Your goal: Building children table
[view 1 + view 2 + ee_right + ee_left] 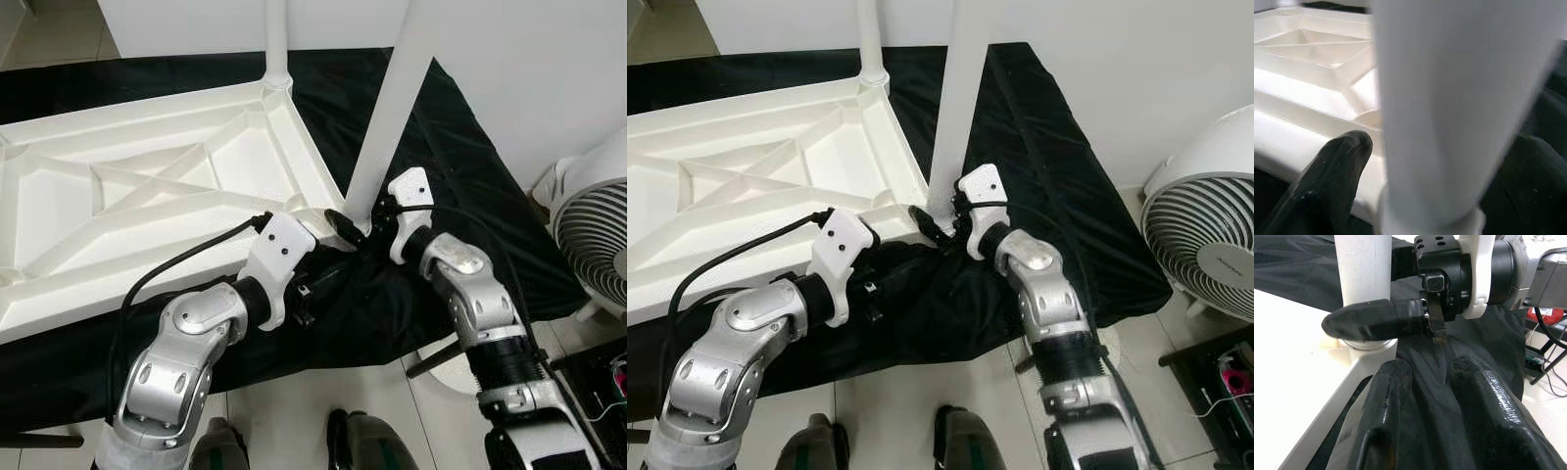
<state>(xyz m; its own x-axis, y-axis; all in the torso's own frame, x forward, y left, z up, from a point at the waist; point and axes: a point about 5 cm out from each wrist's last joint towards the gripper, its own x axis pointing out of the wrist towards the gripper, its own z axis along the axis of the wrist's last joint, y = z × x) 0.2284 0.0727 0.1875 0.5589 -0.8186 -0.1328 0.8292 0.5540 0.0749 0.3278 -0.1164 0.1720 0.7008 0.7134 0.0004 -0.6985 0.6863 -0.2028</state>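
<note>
A white plastic table top (147,186) lies upside down on a black cloth (460,137), its ribbed underside facing up. One white leg (276,39) stands in the far corner socket. A second white leg (387,117) stands at the near right corner, leaning slightly right. My right gripper (1442,147) is open around this leg just above its socket, one black finger (1371,320) across its front. Just left of that corner, my left gripper (1432,369) rests low over the cloth, open by a narrow gap with nothing between its fingers.
A white fan (593,235) stands on the floor to the right. A dark stand with cables (598,382) sits at the lower right. The cloth's front edge hangs over tiled floor (294,411) by my feet. A white wall is behind.
</note>
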